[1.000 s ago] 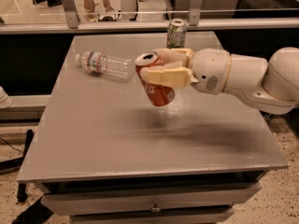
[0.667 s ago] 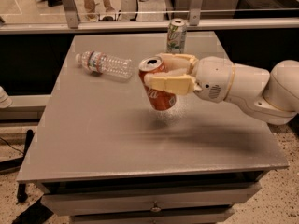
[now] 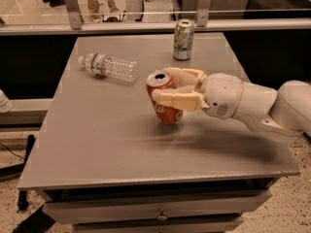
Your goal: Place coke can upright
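The coke can (image 3: 164, 111), red-orange with a silver top, stands nearly upright in the middle of the grey table (image 3: 97, 144), its base at or just above the surface. My gripper (image 3: 163, 85) reaches in from the right on a white arm. Its cream fingers (image 3: 177, 100) are closed around the can's upper part, one in front and one behind.
A green-and-silver can (image 3: 183, 39) stands upright at the table's back edge. A clear plastic water bottle (image 3: 108, 67) lies on its side at the back left. A glass partition with metal posts runs behind the table. A drawer front sits below the table's near edge.
My gripper has lowered the coke can toward the table and drawn slightly nearer the front. The other can and the bottle have not moved.
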Robot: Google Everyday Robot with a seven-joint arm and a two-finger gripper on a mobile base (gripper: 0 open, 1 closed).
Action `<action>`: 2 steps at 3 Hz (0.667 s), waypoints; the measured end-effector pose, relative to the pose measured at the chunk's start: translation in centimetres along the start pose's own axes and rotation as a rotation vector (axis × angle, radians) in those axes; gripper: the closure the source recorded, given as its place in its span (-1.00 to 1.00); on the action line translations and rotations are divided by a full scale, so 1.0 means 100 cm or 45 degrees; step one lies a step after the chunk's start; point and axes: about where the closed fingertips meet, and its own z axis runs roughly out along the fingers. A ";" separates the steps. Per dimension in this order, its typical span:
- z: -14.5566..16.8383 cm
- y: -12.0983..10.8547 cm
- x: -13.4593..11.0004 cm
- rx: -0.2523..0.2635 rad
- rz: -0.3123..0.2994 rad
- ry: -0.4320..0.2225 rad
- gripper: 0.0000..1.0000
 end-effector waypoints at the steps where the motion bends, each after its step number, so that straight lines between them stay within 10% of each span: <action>1: -0.002 0.001 0.015 0.002 0.024 0.001 1.00; 2: -0.005 0.002 0.028 0.000 0.048 0.018 0.66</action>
